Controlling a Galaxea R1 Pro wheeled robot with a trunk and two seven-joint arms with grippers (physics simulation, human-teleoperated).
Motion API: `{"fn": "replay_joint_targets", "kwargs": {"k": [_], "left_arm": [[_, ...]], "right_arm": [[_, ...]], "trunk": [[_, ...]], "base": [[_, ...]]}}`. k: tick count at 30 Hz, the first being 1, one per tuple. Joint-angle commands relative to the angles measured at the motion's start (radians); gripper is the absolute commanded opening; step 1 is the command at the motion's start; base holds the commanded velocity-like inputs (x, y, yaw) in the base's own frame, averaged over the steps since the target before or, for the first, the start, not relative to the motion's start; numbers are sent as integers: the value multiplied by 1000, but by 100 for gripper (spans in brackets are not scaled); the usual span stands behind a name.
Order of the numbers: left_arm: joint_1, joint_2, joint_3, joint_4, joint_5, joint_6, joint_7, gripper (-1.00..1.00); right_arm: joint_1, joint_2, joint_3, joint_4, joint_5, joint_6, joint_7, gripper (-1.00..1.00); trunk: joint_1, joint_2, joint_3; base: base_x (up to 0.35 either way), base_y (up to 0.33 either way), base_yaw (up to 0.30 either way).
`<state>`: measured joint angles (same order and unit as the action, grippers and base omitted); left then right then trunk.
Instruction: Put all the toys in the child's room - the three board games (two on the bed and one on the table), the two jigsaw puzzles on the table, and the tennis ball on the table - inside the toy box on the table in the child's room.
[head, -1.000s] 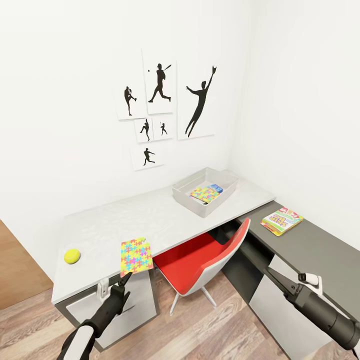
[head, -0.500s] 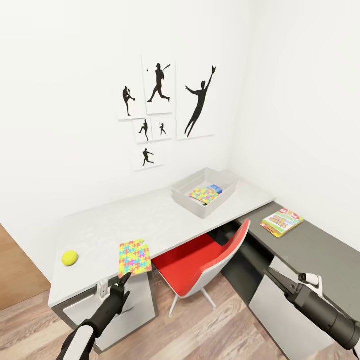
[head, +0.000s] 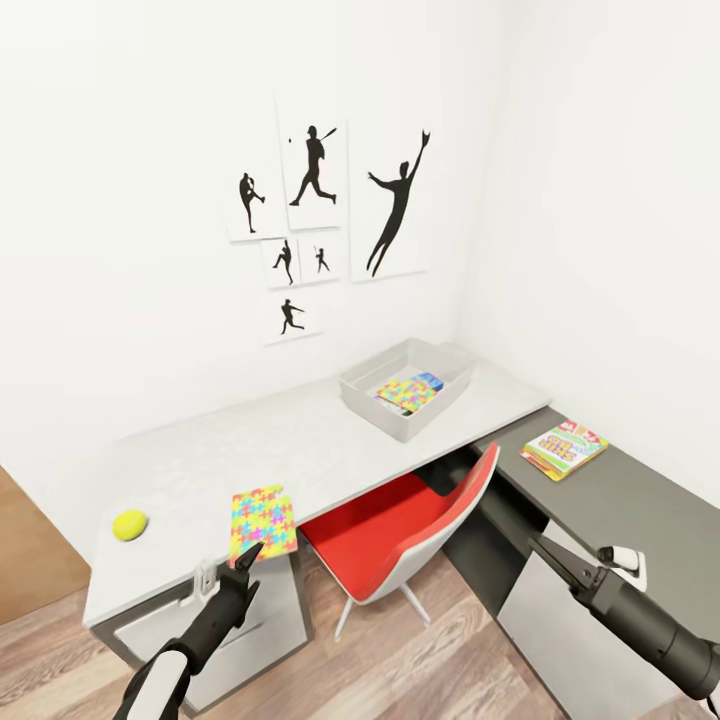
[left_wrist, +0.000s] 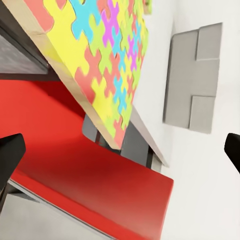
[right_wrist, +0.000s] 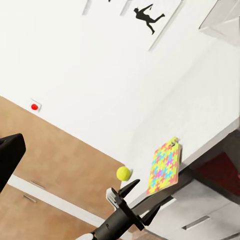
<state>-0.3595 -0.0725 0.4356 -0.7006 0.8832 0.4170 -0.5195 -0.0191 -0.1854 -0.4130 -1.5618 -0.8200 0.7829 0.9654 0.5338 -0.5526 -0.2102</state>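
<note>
Head view: compared with the picture taken 1 s earlier, the whole scene sits slightly lower and to the left, consistent with camera motion; the objects keep their places relative to one another. The shallow grey rectangular toy box (head: 405, 386) stands at the far end of the long glossy pale grey table (head: 300, 445). It holds 1 multicoloured jigsaw puzzle sheet (head: 407, 392) and a blue board game box (head: 431, 380) partly under it. A 2nd multicoloured jigsaw puzzle (head: 263, 520) lies at the table's near edge, overhanging it. The small yellow-green tennis ball (head: 130, 524) rests near the table's left end. The white and yellow board game box (head: 564, 448) lies on the lower dark grey side section (head: 610, 500). A red and white swivel chair (head: 405, 530) sits in the corner. The left gripper (head: 243, 566) hangs just below the overhanging puzzle, fingers spread. The right gripper (head: 552, 558) is also spread.

Left wrist view: the overhanging puzzle (left_wrist: 97, 65) is close ahead, above the red chair seat (left_wrist: 85, 175).

Right wrist view: the ball (right_wrist: 123, 173) and the puzzle (right_wrist: 165, 168) lie on the table, with the left gripper (right_wrist: 134, 196) released beneath.
</note>
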Motion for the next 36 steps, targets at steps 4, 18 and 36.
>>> {"fn": "replay_joint_targets", "kwargs": {"k": [4, 18, 36], "left_arm": [[-1, -1, 5, 0, 5, 10, -2, 100], [-1, -1, 10, 1, 6, 8, -1, 100], [-1, 0, 20, 4, 8, 9, 3, 100]], "right_arm": [[-1, 0, 1, 0, -3, 6, 1, 100], [-1, 0, -4, 0, -4, 6, 1, 100], [-1, 0, -4, 0, -4, 6, 1, 100]], "trunk": [[1, -1, -2], [1, -1, -2], [1, -1, -2]], "base": [[180, -127, 0], [58, -40, 0], [20, 0, 0]]}}
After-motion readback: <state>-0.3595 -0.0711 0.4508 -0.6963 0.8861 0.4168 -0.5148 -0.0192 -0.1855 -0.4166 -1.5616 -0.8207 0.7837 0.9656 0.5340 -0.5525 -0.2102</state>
